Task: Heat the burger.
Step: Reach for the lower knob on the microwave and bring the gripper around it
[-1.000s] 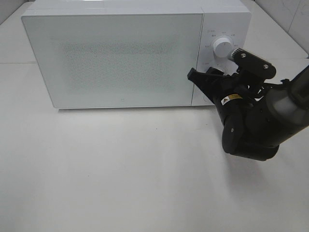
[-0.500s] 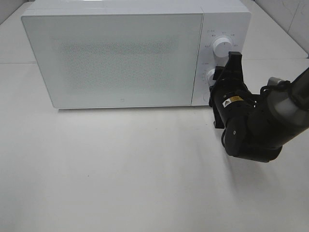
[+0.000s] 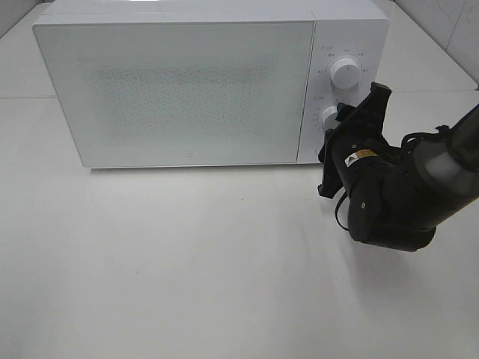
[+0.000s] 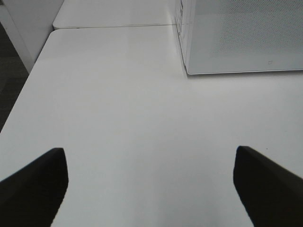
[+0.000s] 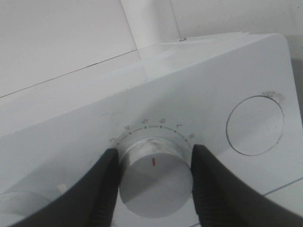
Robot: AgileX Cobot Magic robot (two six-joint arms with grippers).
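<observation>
Fingers [image 5: 104,189] of right tool [image 5: 154,151] tight against both sides of lower dial [image 5: 154,182].

microwave [image 3: 187,10] on table [image 3: 187,284] | right tool [image 5: 154,152] around lower dial [image 5: 154,185] (beside door [image 3: 176,90])

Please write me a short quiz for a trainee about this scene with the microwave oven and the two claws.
1. True or false: the boxy white microwave oven has its door open.
2. What does the right black claw grip? A) a pink plate B) the lower round white timer knob C) a metal spoon
3. Fill in (open or shut): the left black claw hangs ____ over the white table.
Key: 1 false; 2 B; 3 open.
</observation>
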